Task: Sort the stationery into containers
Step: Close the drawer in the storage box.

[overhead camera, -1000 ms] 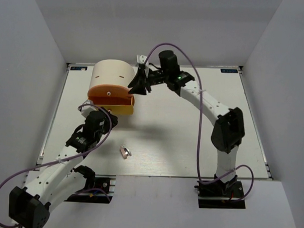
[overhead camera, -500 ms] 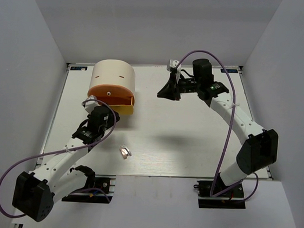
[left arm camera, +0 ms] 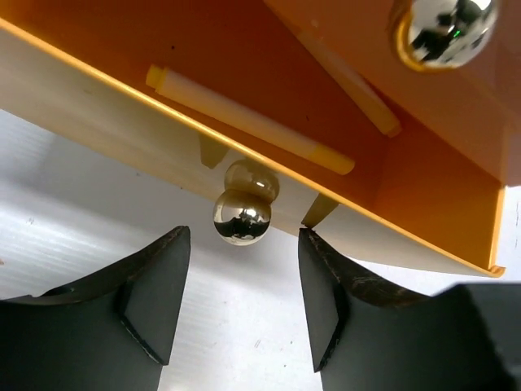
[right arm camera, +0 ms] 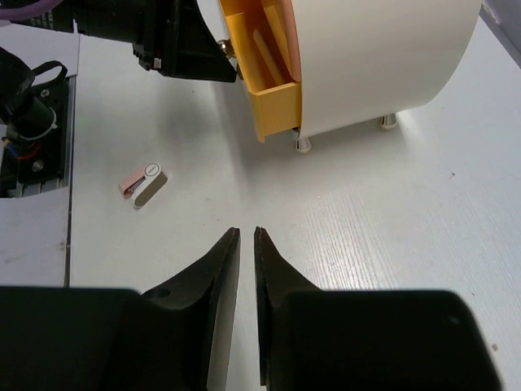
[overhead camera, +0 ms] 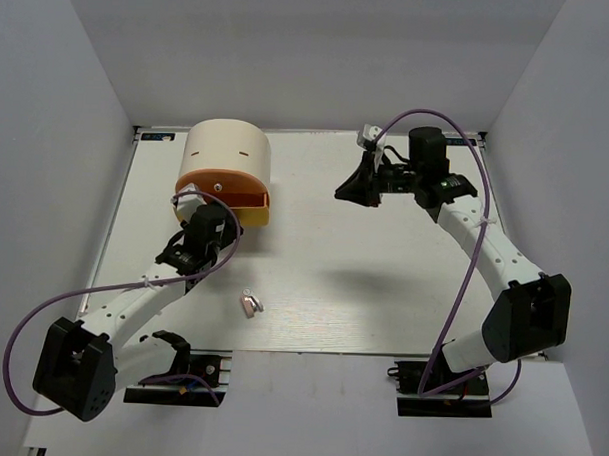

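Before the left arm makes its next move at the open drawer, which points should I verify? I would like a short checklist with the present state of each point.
1. Left gripper open: ok, its jaws stand on either side of the knob, apart from it.
2. Knob centred between the jaws: ok.
3. Yellow sticks lie fully inside the open drawer: ok.
4. Right gripper away from the cabinet: ok, shut and empty.
5. All stationery sorted: not ok, the pinkish clip lies on the table.
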### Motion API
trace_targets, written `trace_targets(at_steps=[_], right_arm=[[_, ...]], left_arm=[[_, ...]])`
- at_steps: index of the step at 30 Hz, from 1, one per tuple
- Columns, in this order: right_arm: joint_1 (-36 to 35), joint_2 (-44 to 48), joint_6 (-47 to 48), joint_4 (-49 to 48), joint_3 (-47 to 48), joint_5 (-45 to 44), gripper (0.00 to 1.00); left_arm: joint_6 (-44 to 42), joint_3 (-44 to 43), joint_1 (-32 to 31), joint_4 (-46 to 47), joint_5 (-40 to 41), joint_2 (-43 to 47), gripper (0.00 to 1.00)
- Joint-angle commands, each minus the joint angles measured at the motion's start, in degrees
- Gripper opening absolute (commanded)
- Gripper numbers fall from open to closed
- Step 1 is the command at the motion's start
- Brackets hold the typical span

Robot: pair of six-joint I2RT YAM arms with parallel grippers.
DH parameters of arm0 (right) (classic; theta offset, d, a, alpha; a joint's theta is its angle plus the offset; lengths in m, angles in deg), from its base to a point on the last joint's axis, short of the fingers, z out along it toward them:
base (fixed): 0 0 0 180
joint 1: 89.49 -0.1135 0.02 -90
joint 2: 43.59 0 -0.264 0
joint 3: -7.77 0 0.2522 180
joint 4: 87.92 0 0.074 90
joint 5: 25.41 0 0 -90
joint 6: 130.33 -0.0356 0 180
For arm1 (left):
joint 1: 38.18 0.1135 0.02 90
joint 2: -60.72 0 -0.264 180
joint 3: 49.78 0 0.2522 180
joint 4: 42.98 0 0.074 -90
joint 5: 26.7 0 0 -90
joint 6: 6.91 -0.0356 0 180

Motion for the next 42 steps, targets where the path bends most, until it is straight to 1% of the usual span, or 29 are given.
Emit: trace_targets(at_steps=[1,10,13,28,29,33,42], right_arm=[[0.84,1.65,-0.16,-0.38,-0.96,1.29,0.19],[1.81,1.83,0.02,-0.38,-2.1,1.9,0.19],[2.08,1.92,0.02,-0.2,-2.45,1.81,0.2],[3.13,2.45,1.34,0.41,-4.03,2.08,0.2],[3.3,2.53,1.43,0.33,-4.12,2.08,0.21],[3.39,2.45,1.95,0.59,-4.21,2.25,0.21],[3.4,2.45,2.83,1.56,-4.74,2.34,0.21]], left_arm=[[-0.68,-2.63,0.25,2.6,2.56,-0.07,0.65],[0.99,-2.63,0.78,2.6,8.18,-0.6,0.63],[2.31,-2.63,0.78,2.6,8.8,-1.13,0.62],[6.26,-3.69,0.78,5.5,9.33,-4.99,0.62],[6.26,-3.69,0.78,6.02,9.33,-5.0,0.6],[7.76,-3.69,0.78,6.55,9.86,-5.52,0.59],[10.91,-2.63,0.78,10.68,10.38,-6.58,0.59]])
